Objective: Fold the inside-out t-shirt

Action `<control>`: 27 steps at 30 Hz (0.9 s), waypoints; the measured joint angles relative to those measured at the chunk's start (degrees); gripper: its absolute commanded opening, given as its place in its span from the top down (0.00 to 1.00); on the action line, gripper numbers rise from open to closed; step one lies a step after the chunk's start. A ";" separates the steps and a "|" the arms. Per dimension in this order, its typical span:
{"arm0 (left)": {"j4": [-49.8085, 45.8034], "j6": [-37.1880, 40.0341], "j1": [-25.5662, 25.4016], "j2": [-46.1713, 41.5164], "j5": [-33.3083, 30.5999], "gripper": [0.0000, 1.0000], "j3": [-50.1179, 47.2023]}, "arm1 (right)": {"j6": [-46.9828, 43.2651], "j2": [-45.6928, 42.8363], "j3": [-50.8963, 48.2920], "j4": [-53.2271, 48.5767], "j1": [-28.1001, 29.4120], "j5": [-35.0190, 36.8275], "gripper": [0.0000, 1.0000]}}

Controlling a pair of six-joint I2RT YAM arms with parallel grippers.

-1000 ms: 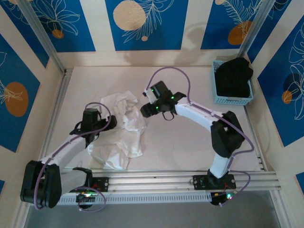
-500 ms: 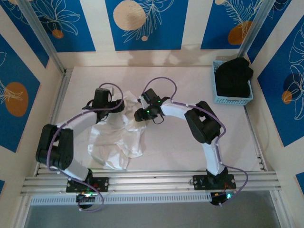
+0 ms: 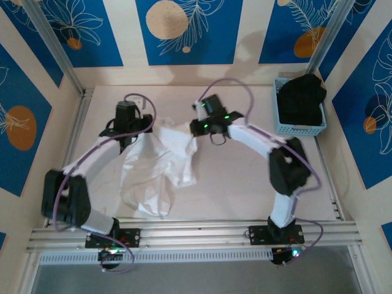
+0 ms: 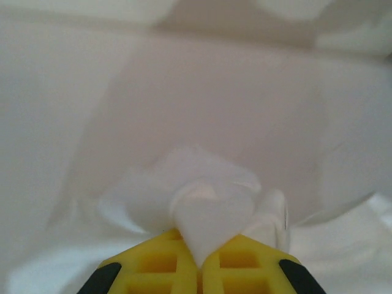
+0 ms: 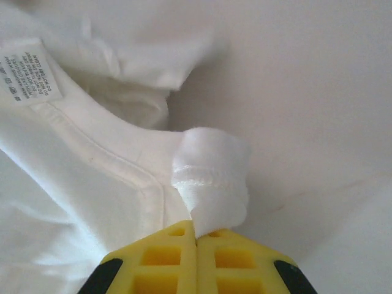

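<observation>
Left gripper [image 4: 199, 260] and right gripper [image 5: 196, 233] pinch bunched, wrinkled white t-shirt [image 3: 156, 166].

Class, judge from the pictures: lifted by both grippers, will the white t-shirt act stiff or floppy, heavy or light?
Probably floppy: the t-shirt lies wrinkled, draping between the left gripper and right gripper. Likely light: thin cloth bunches into small tufts in the shut jaws. Such small pinches might slip.

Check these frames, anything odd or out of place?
Nothing spilled or broken. The t-shirt lies crumpled, not flat, and inside out: its care label and seam stitching show. The left gripper and the right gripper are each shut on a bunched bit of its cloth.
</observation>
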 measured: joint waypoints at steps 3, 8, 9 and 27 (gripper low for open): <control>4.83 -3.17 -0.02 -10.05 3.06 0.95 0.66 | -2.27 -14.12 0.17 2.03 -3.85 -0.17 1.00; 13.31 -8.92 -1.14 -19.15 8.74 0.95 2.54 | -5.49 -29.14 3.87 4.26 -6.95 -3.37 1.00; 14.16 -9.57 -1.18 -20.09 9.44 0.95 2.54 | -5.97 -30.38 4.44 4.28 -7.13 -3.93 1.00; 24.44 -6.05 -20.26 -16.72 14.58 0.29 -36.98 | -7.50 -31.95 -23.65 -4.61 -11.45 -4.61 1.00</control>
